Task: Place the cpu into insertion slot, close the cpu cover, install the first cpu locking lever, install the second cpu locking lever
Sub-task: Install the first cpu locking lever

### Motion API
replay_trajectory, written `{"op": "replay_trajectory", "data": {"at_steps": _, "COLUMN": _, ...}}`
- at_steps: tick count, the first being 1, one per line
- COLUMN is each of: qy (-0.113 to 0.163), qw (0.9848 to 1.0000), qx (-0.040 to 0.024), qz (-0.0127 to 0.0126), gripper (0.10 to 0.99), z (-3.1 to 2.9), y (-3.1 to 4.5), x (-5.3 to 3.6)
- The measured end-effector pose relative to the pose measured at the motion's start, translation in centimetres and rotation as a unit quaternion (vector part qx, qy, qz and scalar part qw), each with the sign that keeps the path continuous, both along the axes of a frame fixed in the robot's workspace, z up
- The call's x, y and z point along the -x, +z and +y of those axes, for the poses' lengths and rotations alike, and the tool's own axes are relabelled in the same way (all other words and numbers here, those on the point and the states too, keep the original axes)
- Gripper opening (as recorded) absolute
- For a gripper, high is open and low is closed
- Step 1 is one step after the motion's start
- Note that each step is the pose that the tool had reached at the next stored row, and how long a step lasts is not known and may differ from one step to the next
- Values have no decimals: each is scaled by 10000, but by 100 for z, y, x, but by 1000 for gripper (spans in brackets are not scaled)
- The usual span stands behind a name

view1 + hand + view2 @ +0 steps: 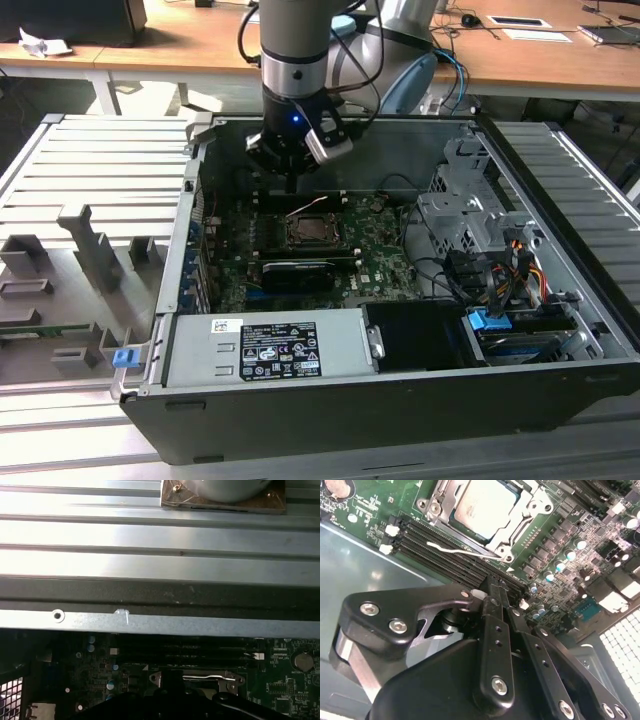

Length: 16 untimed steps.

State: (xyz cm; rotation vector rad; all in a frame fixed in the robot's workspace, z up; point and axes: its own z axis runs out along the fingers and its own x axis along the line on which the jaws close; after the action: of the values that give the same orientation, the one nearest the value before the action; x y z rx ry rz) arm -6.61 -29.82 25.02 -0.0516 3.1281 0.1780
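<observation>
The cpu lies flat in its socket on the green motherboard, its dull silvery top showing. The cpu cover, a thin metal frame, is down around it. A thin pale locking lever stands loose, slanting across the black memory slots beside the socket; it rises above the socket as a lever in the exterior view. My gripper hangs just beyond the memory slots from the socket, fingers together with nothing between them, apart from the lever. In the exterior view the gripper is over the far edge of the board.
A long black card lies in front of the socket, with the power supply nearer still. A metal drive cage and coloured cables are on the exterior view's right. The case wall runs behind the gripper.
</observation>
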Motion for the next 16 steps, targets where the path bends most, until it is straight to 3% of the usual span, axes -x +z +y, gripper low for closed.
{"op": "replay_trajectory", "data": {"at_steps": 16, "qy": 0, "qw": 10000, "qx": 0, "qz": 0, "gripper": 106, "z": -5, "y": -40, "x": -10}}
